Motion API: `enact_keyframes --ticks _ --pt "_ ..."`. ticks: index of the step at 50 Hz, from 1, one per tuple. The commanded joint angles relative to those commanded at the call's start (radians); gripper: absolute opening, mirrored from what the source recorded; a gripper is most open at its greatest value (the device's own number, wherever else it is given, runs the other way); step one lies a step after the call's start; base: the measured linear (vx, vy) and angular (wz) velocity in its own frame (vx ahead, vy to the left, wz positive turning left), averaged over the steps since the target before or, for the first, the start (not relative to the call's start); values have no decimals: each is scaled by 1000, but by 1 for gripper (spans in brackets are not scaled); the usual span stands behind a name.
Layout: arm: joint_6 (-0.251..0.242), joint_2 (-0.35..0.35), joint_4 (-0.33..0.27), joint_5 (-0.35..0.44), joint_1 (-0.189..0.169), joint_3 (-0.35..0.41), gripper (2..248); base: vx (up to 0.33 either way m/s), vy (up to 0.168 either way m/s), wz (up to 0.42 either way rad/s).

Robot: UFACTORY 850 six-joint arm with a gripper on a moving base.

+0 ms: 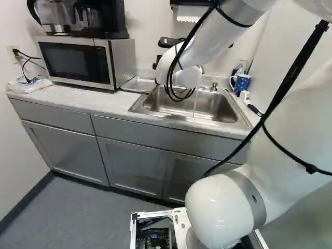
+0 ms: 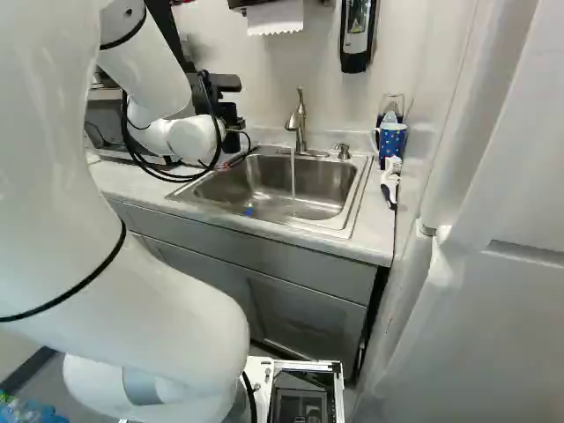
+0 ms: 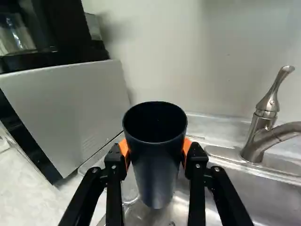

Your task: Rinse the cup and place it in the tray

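Note:
The black gripper (image 2: 231, 122) shows partly past the arm's end, at the left rear of the sink (image 2: 304, 218). In the wrist view the gripper (image 3: 156, 153) is shut on a dark cup (image 3: 155, 165), an orange pad against each side. I see into the cup's mouth; the arm hides the cup in both base views. Water (image 2: 293, 181) runs from the faucet (image 2: 300, 123) into the basin, to the right of the gripper. A metal tray (image 1: 136, 84) lies between microwave and sink, its edge partly behind the cup in the wrist view.
The microwave (image 1: 78, 61) carries a black coffee maker (image 1: 104, 18) and stands left of the tray. Right of the sink are a blue mug (image 2: 392, 139) and a brush (image 2: 390, 181). A soap dispenser (image 2: 356, 35) and paper towels (image 2: 275, 16) hang on the wall.

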Motion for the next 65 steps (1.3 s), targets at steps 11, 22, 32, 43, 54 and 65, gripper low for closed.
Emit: enact_keyframes --ticks 11,22,32,43,54,65 --pt "-21 0 0 0 0 0 124 0 0 0" --pt "-21 -15 0 0 1 -15 124 0 0 0" --pt "-21 -65 0 0 12 -62 124 0 0 0" --pt "-21 -108 0 0 36 -105 124 0 0 0" --pt "-21 -155 0 0 56 -152 124 0 0 0" --pt "-21 -215 0 0 62 -212 124 0 0 0"
